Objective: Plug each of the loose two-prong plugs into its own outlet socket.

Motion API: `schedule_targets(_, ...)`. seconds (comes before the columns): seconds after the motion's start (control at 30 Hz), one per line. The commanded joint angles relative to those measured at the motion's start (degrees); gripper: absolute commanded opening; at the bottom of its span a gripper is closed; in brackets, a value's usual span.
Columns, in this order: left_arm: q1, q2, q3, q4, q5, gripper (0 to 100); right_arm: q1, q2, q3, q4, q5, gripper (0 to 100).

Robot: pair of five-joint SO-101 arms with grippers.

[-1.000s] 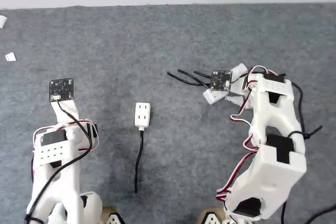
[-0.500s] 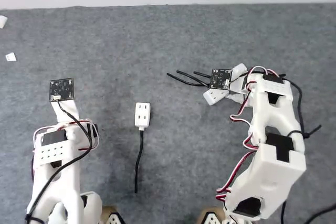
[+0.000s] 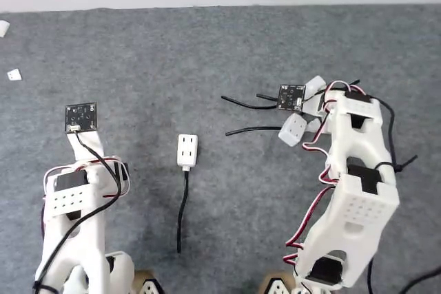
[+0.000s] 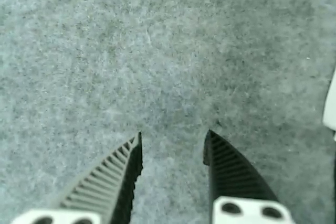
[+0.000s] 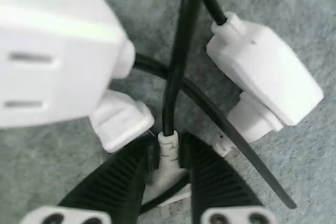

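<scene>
Landmark: centre socket block [image 3: 187, 151], white, lying flat on the grey mat [image 3: 207, 46]. Its slots face up and are uncovered. Its own black cord [image 3: 182, 204] runs from it toward the near edge.

Right gripper [image 5: 167, 141]: clamped on the white neck of the held plug [image 5: 167, 153], at the point where that plug's black lead enters. The fingers sit tight against both sides of it. In the high view this cluster lies to the right of the centre socket block and slightly farther back, well apart from it.

Around the held plug:
- A socket head [image 5: 52, 56], white, with two slots showing uncovered on its face.
- A small plug [image 5: 121, 121], just beside the socket head and partly under it.
- A second plug [image 5: 268, 87], on the other side of the held lead, resting on the mat.
- The leads cross one another above the fingers.

In the high view, three black leads [image 3: 248, 129] reach from the cluster toward the centre socket block. All three free ends stop apart from it.

Left gripper [image 4: 173, 136]: jaws spread, nothing between them, bare mat beneath. In the high view the left arm stands left of the centre socket block, well apart. In the left wrist view a white edge [image 4: 331, 103] shows at the margin; cannot tell what it is.
</scene>
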State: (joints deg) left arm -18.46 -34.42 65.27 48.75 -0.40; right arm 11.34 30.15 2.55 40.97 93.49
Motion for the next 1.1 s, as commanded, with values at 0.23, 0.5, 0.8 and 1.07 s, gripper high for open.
schedule_targets(0.23,0.0,0.09,-0.4,-1.67,-0.53,18,-0.57,-3.74,-8.18,12.97,-12.13,0.8)
schedule_targets(0.5,0.0,0.09,-0.22,-1.67,-0.44,18,-2.15,-19.91,-16.62,33.27,-41.67,0.8)
schedule_targets(0.8,0.0,0.09,-0.13,-1.67,-0.26,18,-2.24,-30.37,-16.44,42.15,-71.56,0.8)
schedule_targets(1.07,-0.09,-0.26,1.01,-1.58,-0.53,18,-11.56,-30.9,-16.44,43.91,-98.73,0.8)
